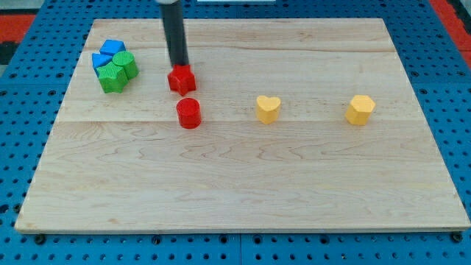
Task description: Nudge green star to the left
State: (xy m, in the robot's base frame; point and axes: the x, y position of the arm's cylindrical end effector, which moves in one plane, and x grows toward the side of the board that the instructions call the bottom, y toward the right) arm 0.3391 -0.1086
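Green star [112, 76] sits in the green-and-blue cluster at the view's upper left, while my tip [180, 68], holding nothing, touches the red star [182, 79], so I should approach the green star's right side squarely.

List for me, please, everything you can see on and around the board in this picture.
blue blocks: two, blue, top-left cluster, shapes unclear.
green star: one, green, front of that cluster.
green block: one, green, beside the star, shape unclear.
red star: one, red, right of the cluster.
red cylinder: one, red, below the red star.
yellow heart: one, yellow, centre.
yellow block: one, yellow, the view's right.
wooden board: one, pale wood, on a blue pegboard.
my tip: one, dark rod, at the red star's top edge, right of the green star.
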